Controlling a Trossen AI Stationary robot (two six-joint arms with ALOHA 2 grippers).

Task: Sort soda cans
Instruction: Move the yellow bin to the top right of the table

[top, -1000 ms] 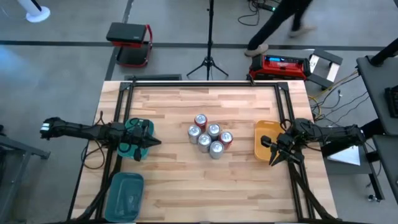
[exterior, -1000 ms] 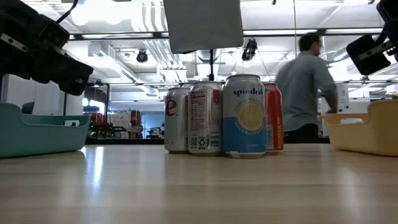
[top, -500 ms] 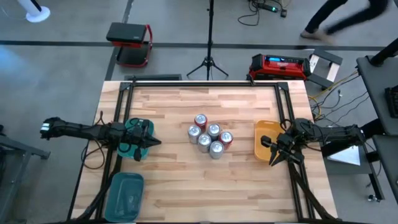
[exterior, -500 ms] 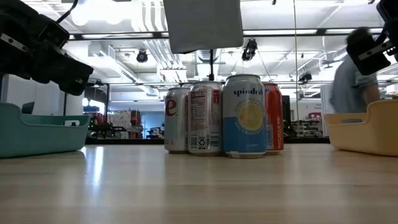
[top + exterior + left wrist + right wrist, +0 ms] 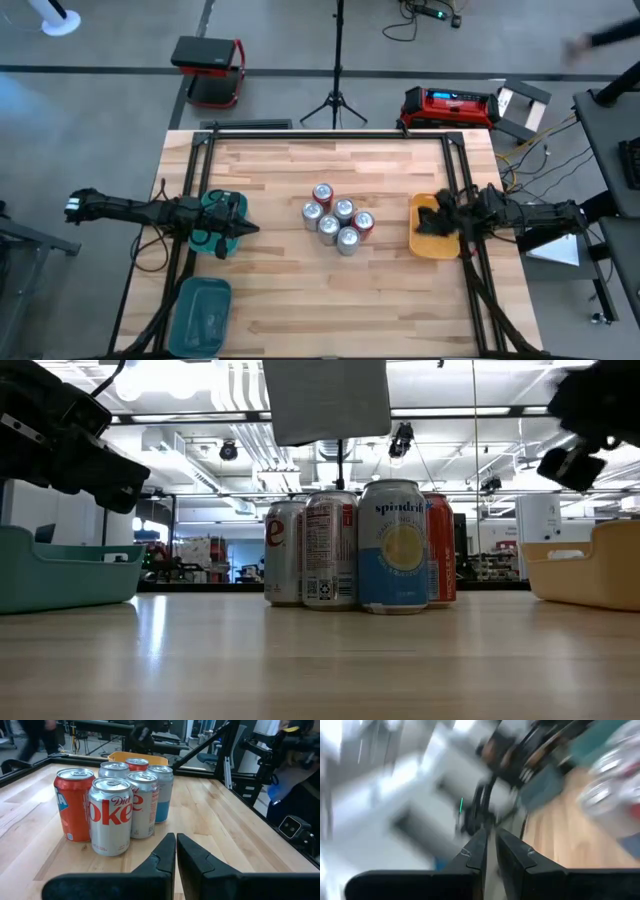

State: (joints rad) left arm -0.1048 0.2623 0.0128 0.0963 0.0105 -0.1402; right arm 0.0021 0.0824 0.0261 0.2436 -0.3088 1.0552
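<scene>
Six soda cans (image 5: pixel 337 222) stand upright in a tight cluster on the table's middle: two red, four silver. The left wrist view shows the cans (image 5: pixel 114 802) ahead of my fingers, and the low view shows them (image 5: pixel 360 550) side by side. My left gripper (image 5: pixel 252 229) hovers shut to the left of the cluster, pointing at it; its fingertips (image 5: pixel 176 851) almost meet. My right gripper (image 5: pixel 424 218) hangs shut above the orange bin (image 5: pixel 418 246), right of the cans. Its wrist view is blurred, with the fingertips (image 5: pixel 490 842) close together.
A teal bin (image 5: pixel 212 204) lies under my left arm, and a second teal bin (image 5: pixel 203 312) sits at the near left corner. The orange bin stands at the table's right side. Black frame rails (image 5: pixel 195 180) run along the table's sides. Bare wood surrounds the cans.
My right gripper has swung from the orange bin's near edge toward the far edge and now hangs over the bin; it has turned about and is blurred with motion. The left arm and the cans have kept still. A person in the background has walked out of the low view.
</scene>
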